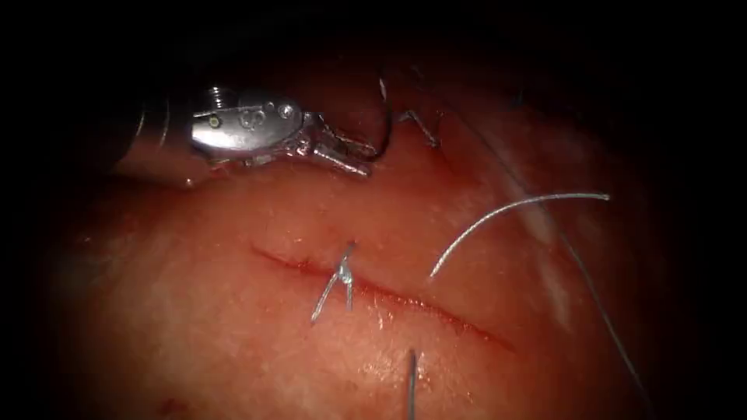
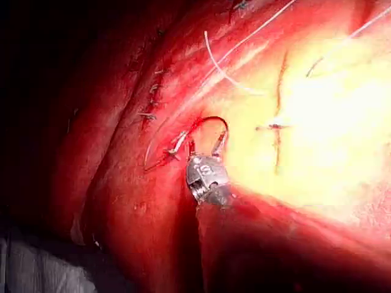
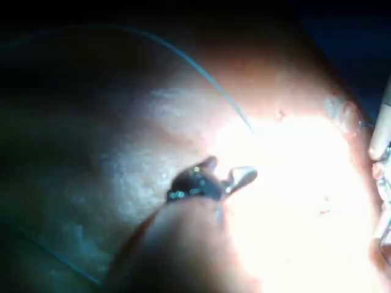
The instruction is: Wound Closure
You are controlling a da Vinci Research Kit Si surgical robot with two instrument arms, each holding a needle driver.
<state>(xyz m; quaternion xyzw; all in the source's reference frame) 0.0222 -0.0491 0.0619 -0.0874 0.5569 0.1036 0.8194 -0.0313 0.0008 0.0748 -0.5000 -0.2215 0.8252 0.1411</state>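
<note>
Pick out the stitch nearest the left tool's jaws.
The upper stitch, just right of the needle at the left tool's open jaws; the other stitch sits on the lower cut.

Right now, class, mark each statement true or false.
1. A knotted stitch crosses the cut. True.
2. The right tool grips the needle. False: its jaws are open and hold nothing.
3. The needle sits at the tip of the left tool, above the cut in the endoscope view. True.
4. The loose curved thread piece lies left of the stitch. False: it lies to the right.
</note>
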